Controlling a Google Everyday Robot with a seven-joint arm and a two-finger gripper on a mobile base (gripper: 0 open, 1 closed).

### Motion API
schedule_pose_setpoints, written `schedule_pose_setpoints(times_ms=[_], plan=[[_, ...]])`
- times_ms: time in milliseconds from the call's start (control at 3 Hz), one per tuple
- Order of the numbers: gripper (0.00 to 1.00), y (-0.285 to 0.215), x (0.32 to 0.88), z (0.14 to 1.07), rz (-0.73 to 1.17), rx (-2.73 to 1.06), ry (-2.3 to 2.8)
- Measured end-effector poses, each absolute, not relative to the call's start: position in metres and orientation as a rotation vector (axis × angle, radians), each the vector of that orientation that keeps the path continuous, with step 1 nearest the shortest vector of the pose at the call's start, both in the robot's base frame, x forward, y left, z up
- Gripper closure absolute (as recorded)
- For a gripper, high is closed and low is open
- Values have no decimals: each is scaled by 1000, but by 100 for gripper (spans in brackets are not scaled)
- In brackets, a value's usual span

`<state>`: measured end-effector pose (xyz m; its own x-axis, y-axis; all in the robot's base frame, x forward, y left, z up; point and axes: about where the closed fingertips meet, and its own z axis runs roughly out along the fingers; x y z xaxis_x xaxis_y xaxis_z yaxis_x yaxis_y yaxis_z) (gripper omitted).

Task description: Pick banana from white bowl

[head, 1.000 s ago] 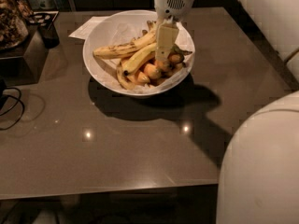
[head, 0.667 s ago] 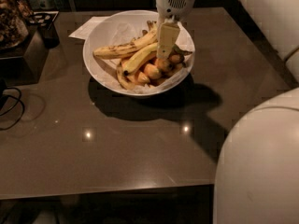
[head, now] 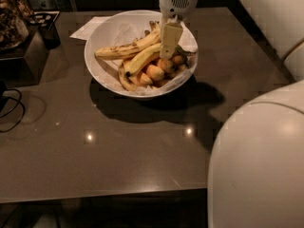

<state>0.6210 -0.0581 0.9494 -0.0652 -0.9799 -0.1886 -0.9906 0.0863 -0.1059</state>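
The white bowl (head: 102,70) stands on the dark table, back centre. In it the yellow banana (head: 142,58) with a greenish tinge lies slanting, its dark tip at the lower left. A long brown-speckled banana (head: 124,49) lies just behind it, and short orange-yellow bananas (head: 159,71) lie at the right. My gripper (head: 170,41) hangs from above into the right part of the bowl, at the upper right end of the yellow banana. Contact is hidden.
A white paper sheet (head: 88,28) lies behind the bowl on the left. A dark cup (head: 47,30) and a dark box (head: 19,56) stand at the far left, with a black cable (head: 12,109) nearby. My white arm (head: 259,165) fills the lower right.
The gripper stays at the same spot over the bowl. The white arm part at the lower right has shifted slightly. The bananas have not moved.
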Motion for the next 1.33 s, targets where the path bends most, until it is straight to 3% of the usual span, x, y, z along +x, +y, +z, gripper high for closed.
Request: schedule_pose_setpoints(times_ms=[1333], plan=[[43, -48, 628, 932, 166, -2021, 2149]])
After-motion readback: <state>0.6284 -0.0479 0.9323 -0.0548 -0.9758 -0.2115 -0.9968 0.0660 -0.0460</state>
